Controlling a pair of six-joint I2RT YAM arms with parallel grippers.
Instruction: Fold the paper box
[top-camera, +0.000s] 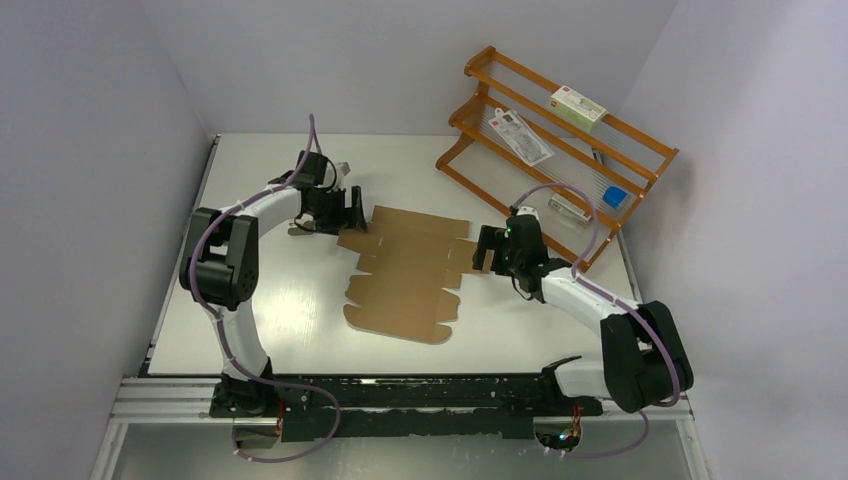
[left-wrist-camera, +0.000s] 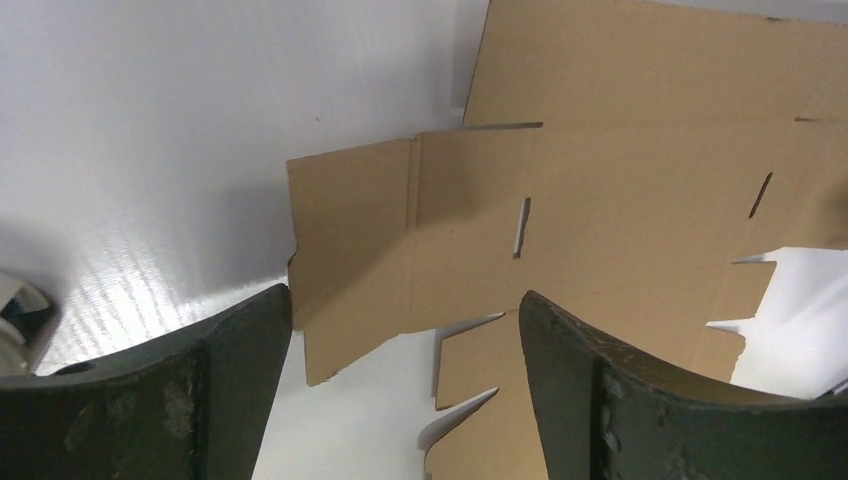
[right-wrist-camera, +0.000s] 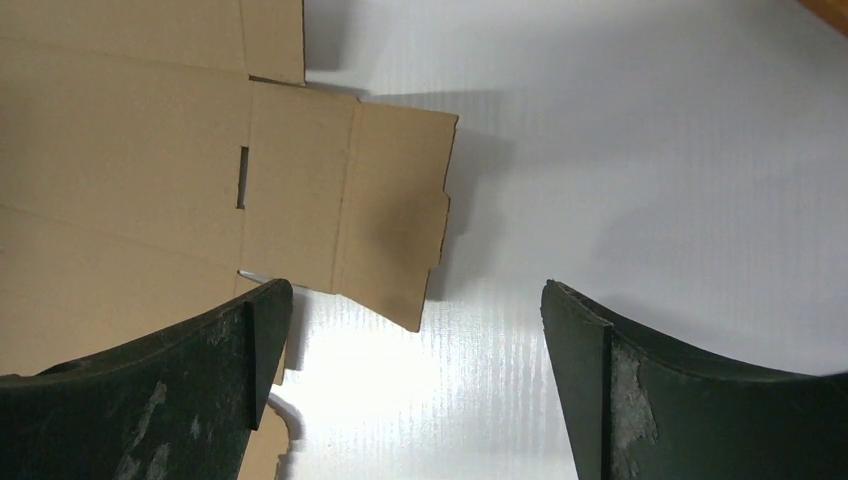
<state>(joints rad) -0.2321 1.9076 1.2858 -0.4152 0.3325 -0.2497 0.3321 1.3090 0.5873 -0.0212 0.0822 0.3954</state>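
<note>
the left pincer (left-wrist-camera: 405, 300) and right pincer (right-wrist-camera: 416, 290) gape empty beside the flat paper box (top-camera: 405, 275); a glancing pinch could shove it askew.

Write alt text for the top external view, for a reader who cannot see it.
A flat, unfolded brown paper box lies in the middle of the white table, with the open left gripper at its far-left flap and the open right gripper at its right flap. An orange rack holding small packages stands at the far right.

The paper box (top-camera: 405, 275) is matt cardboard; the table (top-camera: 290, 330), glossy ribbed white plastic.
</note>
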